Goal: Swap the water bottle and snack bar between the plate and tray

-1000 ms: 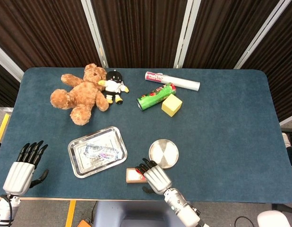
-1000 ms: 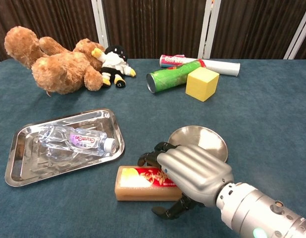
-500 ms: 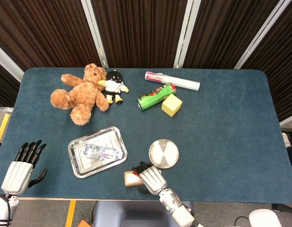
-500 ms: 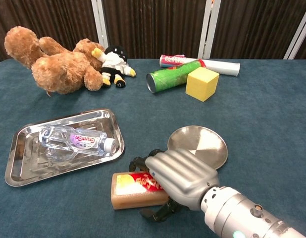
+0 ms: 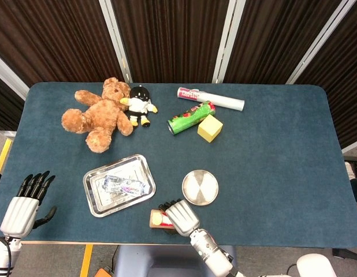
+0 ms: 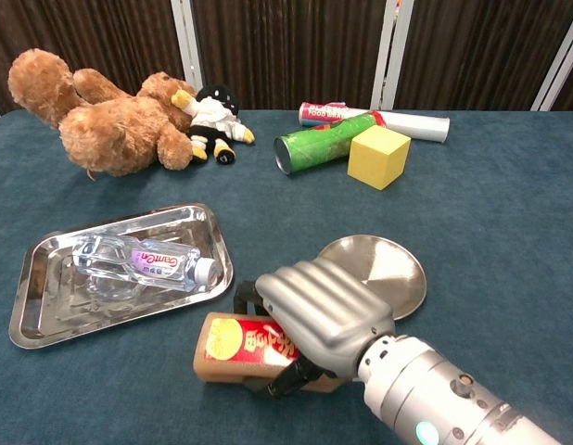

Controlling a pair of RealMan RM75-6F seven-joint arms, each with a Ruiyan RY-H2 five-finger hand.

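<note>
The snack bar (image 6: 233,346), tan with a red and yellow wrapper, is near the table's front edge, and my right hand (image 6: 316,311) grips it from above; the head view shows the bar (image 5: 157,219) under that hand (image 5: 174,215). The clear water bottle (image 6: 143,260) lies on its side in the steel tray (image 6: 31,311), also visible as the bottle (image 5: 123,186) in the tray (image 5: 95,202). The round metal plate (image 6: 398,269) holds nothing and sits just right of my right hand. My left hand (image 5: 23,203) hovers over the table's left front corner with fingers apart, holding nothing.
A brown teddy bear (image 6: 96,116) and a small black-and-white doll (image 6: 210,116) lie at the back left. A green can (image 6: 324,144), a yellow cube (image 6: 377,156) and a white tube (image 6: 398,120) sit at the back centre. The table's front edge (image 5: 109,241) runs close below the bar.
My right hand has dragged the snack bar leftward and toward the front edge, away from the plate. The left hand has stayed in place.
</note>
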